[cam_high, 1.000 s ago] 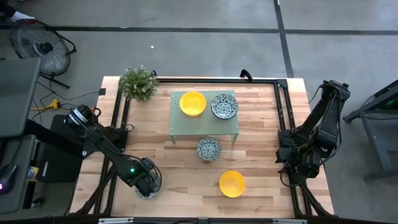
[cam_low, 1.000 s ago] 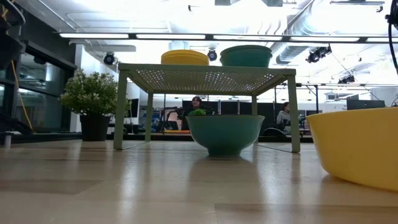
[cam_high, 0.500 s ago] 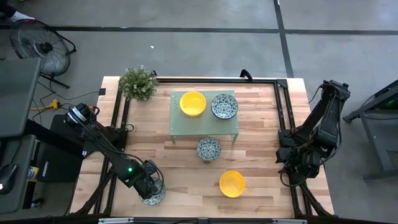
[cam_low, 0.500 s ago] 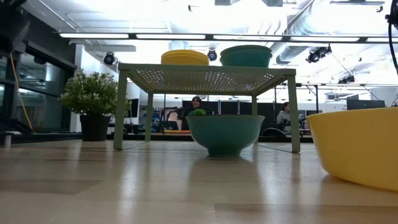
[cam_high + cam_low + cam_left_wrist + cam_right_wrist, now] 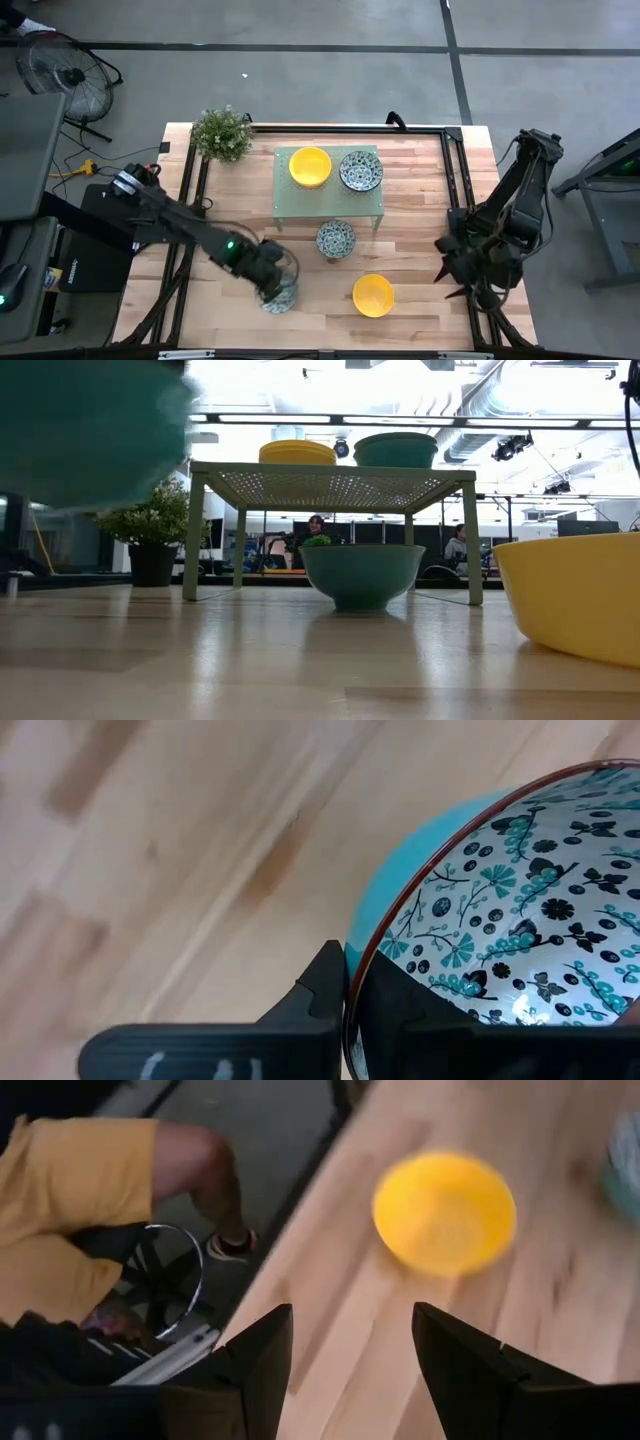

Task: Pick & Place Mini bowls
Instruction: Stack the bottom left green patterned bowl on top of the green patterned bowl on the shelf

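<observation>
Overhead, the left hand (image 5: 272, 287) sits over the front-middle of the table (image 5: 420, 300), closed on the rim of a patterned mini bowl (image 5: 280, 296). A yellow mini bowl (image 5: 373, 295) rests on the table to its right, and another patterned bowl (image 5: 336, 239) stands just in front of the pale green perforated stand (image 5: 300, 200). On the stand sit a yellow bowl (image 5: 311, 167) and a patterned bowl (image 5: 361, 171) side by side. The leafy plant (image 5: 222, 133) is at the far left corner. The right hand (image 5: 462, 283) hangs at the table's right edge.

At table height, the held bowl (image 5: 90, 430) shows blurred and teal, clear of the table top; the yellow mini bowl (image 5: 575, 595) sits close at right.

From the left wrist, the fingers (image 5: 330, 990) pinch the bowl's rim (image 5: 500, 940), one inside and one outside.

From the right wrist, the right hand's fingers (image 5: 265, 1350) stand wide apart, holding nothing, with the yellow bowl (image 5: 445, 1210) beyond them and a person's leg (image 5: 205, 1175) past the table edge.
</observation>
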